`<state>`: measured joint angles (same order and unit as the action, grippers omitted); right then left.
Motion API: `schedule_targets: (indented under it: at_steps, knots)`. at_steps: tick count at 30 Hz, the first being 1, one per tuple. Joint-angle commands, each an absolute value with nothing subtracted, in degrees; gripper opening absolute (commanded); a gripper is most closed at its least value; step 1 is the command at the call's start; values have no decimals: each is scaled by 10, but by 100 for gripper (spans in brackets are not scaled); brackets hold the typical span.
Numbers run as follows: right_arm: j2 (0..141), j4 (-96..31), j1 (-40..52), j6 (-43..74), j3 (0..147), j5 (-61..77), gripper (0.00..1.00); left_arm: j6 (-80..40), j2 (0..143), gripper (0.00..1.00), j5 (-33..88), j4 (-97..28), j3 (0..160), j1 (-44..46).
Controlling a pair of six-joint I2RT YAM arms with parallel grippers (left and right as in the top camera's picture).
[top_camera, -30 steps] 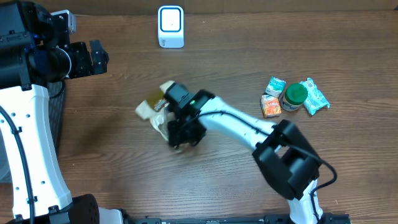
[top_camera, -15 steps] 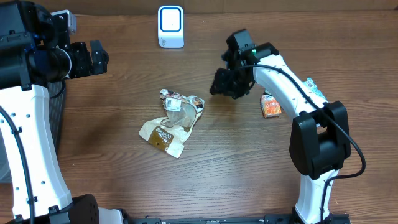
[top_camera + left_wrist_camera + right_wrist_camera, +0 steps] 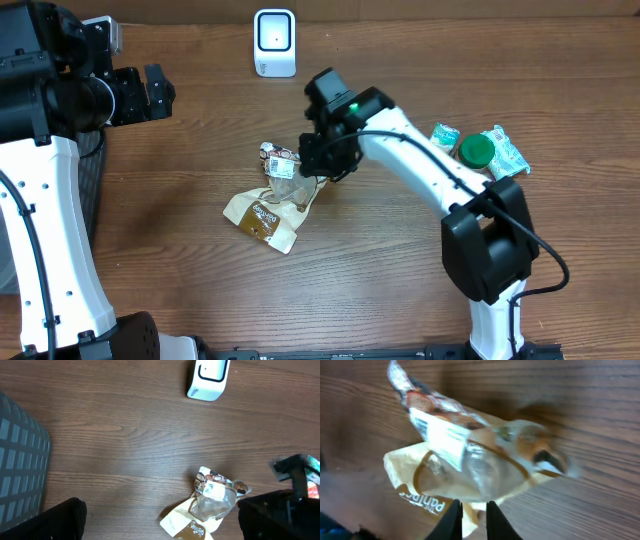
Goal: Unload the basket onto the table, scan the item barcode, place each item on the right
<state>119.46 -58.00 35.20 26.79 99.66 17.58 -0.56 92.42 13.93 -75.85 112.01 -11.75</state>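
Mid-worktop (image 3: 180,230), short of the scanner (image 3: 274,42), lies the bag (image 3: 268,205), flat and slightly crumpled, with its labelled end toward the scanner. The right gripper (image 3: 322,162) hangs over that end. Its fingers (image 3: 451,517) are drawn nearly together with only a slim gap. Whether bag film is nipped between them cannot be told, as the wrist picture is blurred. The left gripper (image 3: 158,90) is spread wide and holds nothing, well apart at the worktop's left edge. Assessment: the bag appears light, limp and slick, a thin film pouch with a clear window. It will likely sag and fold when lifted, which could hide the code. A hold on a sealed end seam, clear of the label (image 3: 442,437), is advised so the barcode stays flat and exposed. All three views show the white barcode label facing up, with the brown print beneath it. The overhead shows the scanner's position relative to the bag, and the jar (image 3: 475,150) among packets to the right.
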Motion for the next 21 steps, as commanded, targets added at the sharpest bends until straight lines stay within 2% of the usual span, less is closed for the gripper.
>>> schedule_targets:
  at_steps: [1, 4, 13, 21]
  knots:
    - [1207, -544, 380, 320, 1002, 101, 8, -13, 925, 100, 144, -759, 1124, -120]
    - [1227, -503, 394, 323, 992, 98, 4, -13, 925, 100, 144, -759, 1124, -120]
    - [1307, -462, 408, 333, 987, 101, 4, -13, 925, 100, 144, -759, 1124, -120]
    - [1322, -450, 408, 330, 987, 80, 6, -13, 925, 100, 144, -759, 1124, -120]
